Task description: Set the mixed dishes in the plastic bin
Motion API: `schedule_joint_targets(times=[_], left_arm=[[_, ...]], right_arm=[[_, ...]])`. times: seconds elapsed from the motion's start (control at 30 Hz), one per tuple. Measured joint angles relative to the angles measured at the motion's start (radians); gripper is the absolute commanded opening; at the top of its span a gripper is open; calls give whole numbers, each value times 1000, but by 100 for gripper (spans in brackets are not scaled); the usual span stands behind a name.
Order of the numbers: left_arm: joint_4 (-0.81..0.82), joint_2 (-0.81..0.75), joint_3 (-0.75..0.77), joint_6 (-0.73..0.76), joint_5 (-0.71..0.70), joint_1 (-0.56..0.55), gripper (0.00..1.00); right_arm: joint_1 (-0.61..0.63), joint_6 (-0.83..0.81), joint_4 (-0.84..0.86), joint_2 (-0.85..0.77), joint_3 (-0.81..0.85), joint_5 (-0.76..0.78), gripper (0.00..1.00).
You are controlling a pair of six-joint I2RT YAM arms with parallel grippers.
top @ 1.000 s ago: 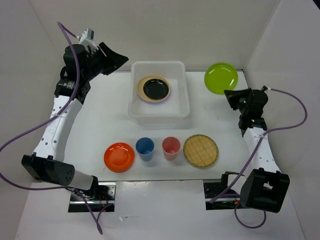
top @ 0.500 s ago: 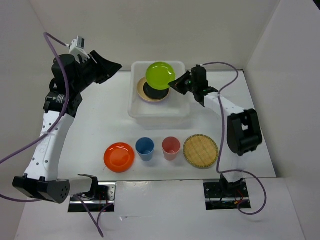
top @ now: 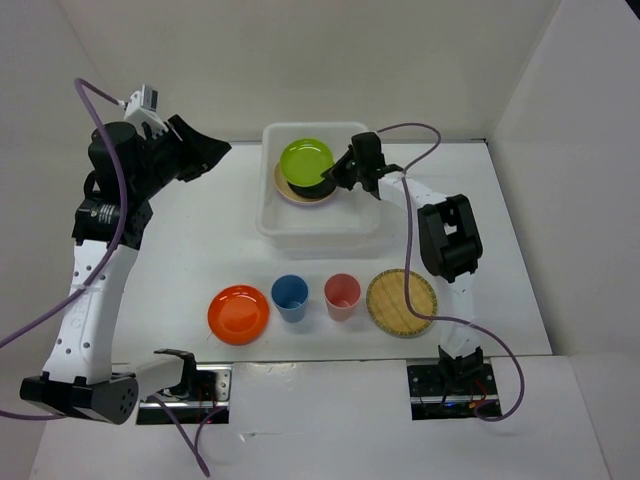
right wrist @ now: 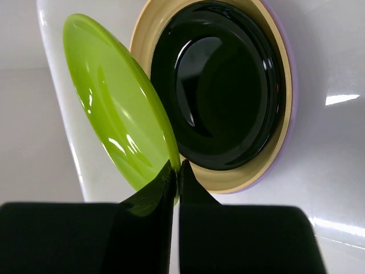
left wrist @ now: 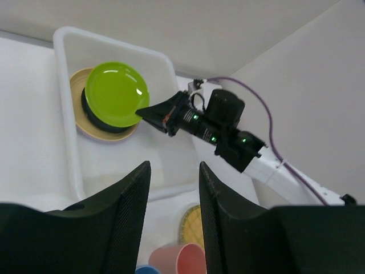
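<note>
My right gripper [top: 340, 172] is shut on the rim of a lime green plate [top: 306, 158]. It holds the plate tilted inside the plastic bin [top: 318, 232], just above a black plate [right wrist: 222, 85] stacked on a pale yellow plate [right wrist: 245, 174] with a purple rim [right wrist: 288, 68] beneath. In the right wrist view the fingertips [right wrist: 175, 168] pinch the green edge. My left gripper [top: 215, 150] hangs open, raised to the left of the bin, with nothing between its fingers [left wrist: 137, 194].
An orange plate [top: 238, 313], a blue cup [top: 290, 297], a pink-red cup [top: 342, 295] and a woven tan disc [top: 401, 302] stand in a row on the table in front of the bin. White walls close in the table on three sides.
My right arm has swung from the far right to the bin with the green plate and lowered it over the black plate. My left arm has drawn back a little to the left.
</note>
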Motion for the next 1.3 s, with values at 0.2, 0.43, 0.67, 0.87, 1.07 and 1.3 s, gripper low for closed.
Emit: schedule_joint_targets(times=[0.2, 0.43, 0.67, 0.87, 1.07, 1.3], left_arm=[[-77, -14, -75, 56, 0, 11, 50], [-161, -86, -152, 118, 2, 43, 50], [-176, -118, -226, 149, 14, 66, 50], [-196, -123, -314, 158, 61, 103, 50], [-206, -150, -352, 177, 81, 122, 51], [-267, -157, -465, 234, 83, 126, 51]], right_arm=[[23, -29, -66, 51, 78, 65, 2], [45, -60, -185, 124, 184, 166, 8], [69, -79, -262, 135, 242, 248, 38], [74, -88, -291, 136, 245, 287, 65], [80, -112, -318, 137, 257, 327, 81], [124, -199, -382, 117, 339, 414, 97]])
